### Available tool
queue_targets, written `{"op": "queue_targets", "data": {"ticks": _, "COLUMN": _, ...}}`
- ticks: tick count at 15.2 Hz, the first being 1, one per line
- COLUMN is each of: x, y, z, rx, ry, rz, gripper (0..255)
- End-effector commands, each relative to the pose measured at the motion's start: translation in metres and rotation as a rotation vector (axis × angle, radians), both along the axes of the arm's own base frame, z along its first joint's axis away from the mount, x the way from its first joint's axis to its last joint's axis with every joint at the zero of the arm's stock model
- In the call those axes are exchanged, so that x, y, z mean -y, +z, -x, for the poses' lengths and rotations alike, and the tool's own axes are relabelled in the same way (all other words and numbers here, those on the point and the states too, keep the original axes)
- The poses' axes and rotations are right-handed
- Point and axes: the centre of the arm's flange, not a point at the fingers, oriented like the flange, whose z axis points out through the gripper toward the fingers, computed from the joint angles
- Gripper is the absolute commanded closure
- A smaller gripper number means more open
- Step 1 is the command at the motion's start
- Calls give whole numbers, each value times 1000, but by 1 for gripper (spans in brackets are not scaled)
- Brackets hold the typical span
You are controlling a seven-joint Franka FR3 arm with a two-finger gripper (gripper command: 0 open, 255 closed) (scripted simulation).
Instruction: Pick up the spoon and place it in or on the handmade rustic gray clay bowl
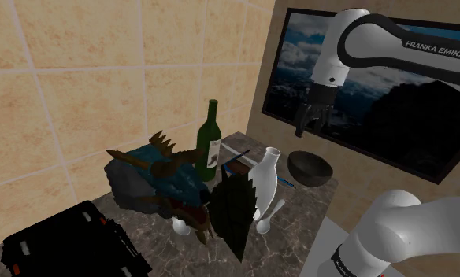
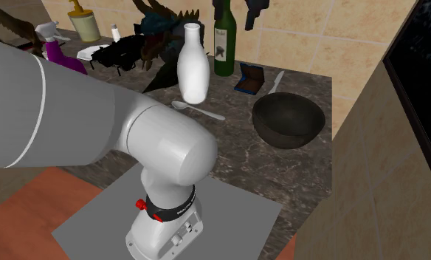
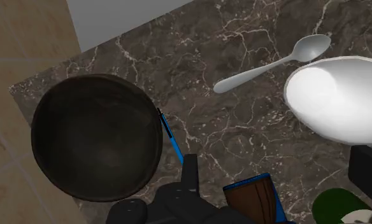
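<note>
One white arm (image 1: 354, 39) does the reaching. Its base link sits at the shoulder view's lower right and rises out of sight. The lettered forearm shows at the top right, slanting up toward that view's left to a wrist that bends sharply down. From there the gripper (image 1: 312, 131) points straight down at the counter (image 1: 303, 211), hanging well above the bowl (image 1: 310, 167) and touching nothing. In the shoulder view its jaws stand apart, holding nothing.

The spoon (image 2: 199, 111) lies flat on the dark marbled counter, just beside the foot of the vase (image 2: 193, 63), on the side nearer the stand (image 2: 96, 221). Its scoop end is by the vase and its handle runs toward the bowl, with a stretch of bare counter between the handle tip and the bowl's rim. The bowl is dark, round and upright, and sits near the counter's end by the beige wall.

Farther back between bowl and vase, a blue pen (image 3: 169, 139) lies close to the bowl's rim, next to a small brown box (image 2: 249, 80) edged in blue. A green bottle (image 2: 223, 40) stands upright behind the vase. In the second exterior view the arm's thick lower links sweep in from the left to the base, which sits on the grey stand.
</note>
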Motion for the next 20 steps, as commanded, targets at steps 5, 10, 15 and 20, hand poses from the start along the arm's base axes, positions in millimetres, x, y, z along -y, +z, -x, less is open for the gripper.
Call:
{"op": "queue_targets", "data": {"ticks": 5, "x": -22, "y": -44, "z": 34, "rx": 53, "ry": -290, "rz": 38, "gripper": 0}}
{"op": "queue_targets", "data": {"ticks": 10, "x": -59, "y": -102, "z": 62, "rx": 119, "ry": -653, "rz": 84, "gripper": 0}}
{"op": "queue_targets", "data": {"ticks": 15, "x": -100, "y": -163, "z": 72, "rx": 186, "ry": -1016, "rz": 131, "gripper": 0}}
{"op": "queue_targets", "data": {"ticks": 20, "x": -138, "y": -226, "z": 63, "rx": 252, "ry": -1380, "rz": 178, "gripper": 0}}
